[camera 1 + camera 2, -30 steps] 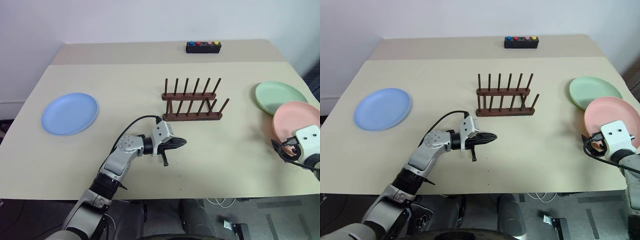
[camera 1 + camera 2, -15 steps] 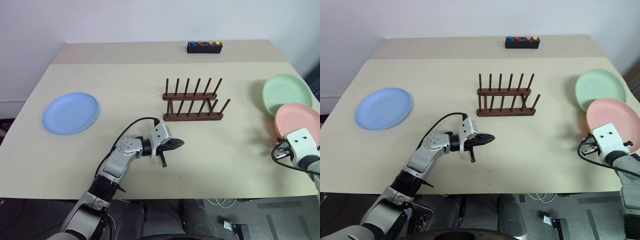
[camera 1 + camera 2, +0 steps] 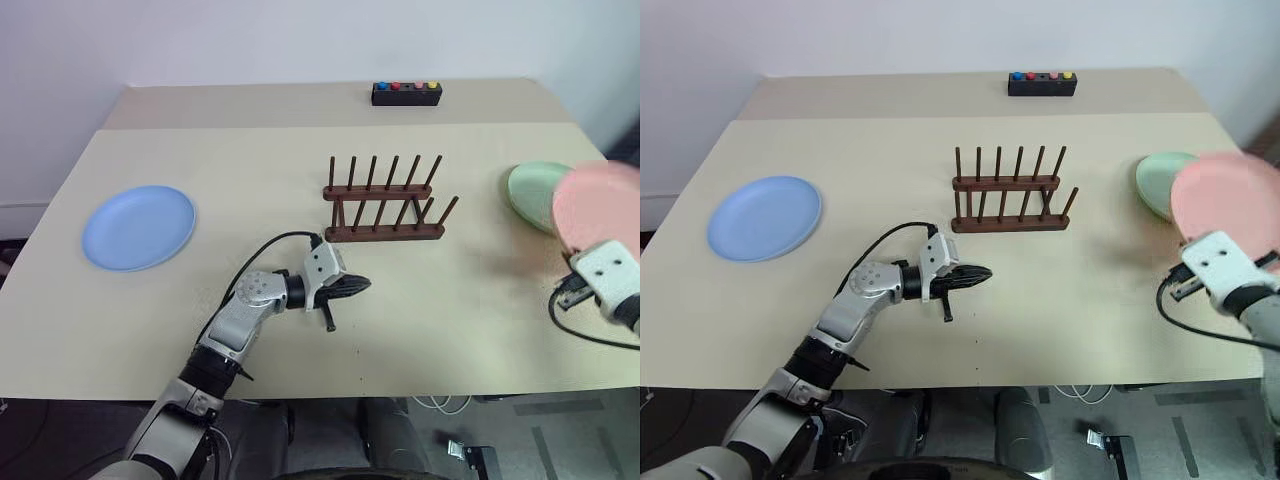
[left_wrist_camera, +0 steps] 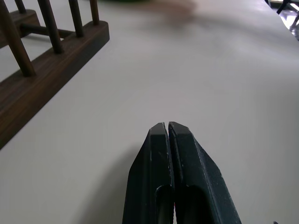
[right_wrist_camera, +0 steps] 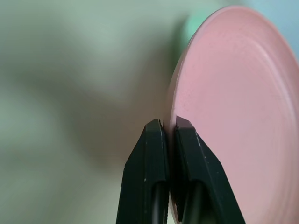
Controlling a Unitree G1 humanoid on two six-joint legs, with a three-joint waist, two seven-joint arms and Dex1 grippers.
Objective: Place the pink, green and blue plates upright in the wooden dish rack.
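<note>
The right fingers (image 5: 168, 128) pinch the rim of the pink plate (image 5: 233, 107), which stands tilted up off the surface (image 3: 250, 170), just past them. The green plate (image 3: 1158, 180) lies flat beyond the pink one (partly hidden by it). The left fingers (image 4: 167, 128) are pressed together, holding nothing, near the rack (image 3: 386, 205). The blue plate (image 3: 138, 226) lies well apart on their far side from the rack.

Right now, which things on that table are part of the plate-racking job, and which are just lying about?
Part of the job:
pink plate, pinched in the right fingers
green plate
blue plate
wooden dish rack

Just lying about:
black button box
</note>
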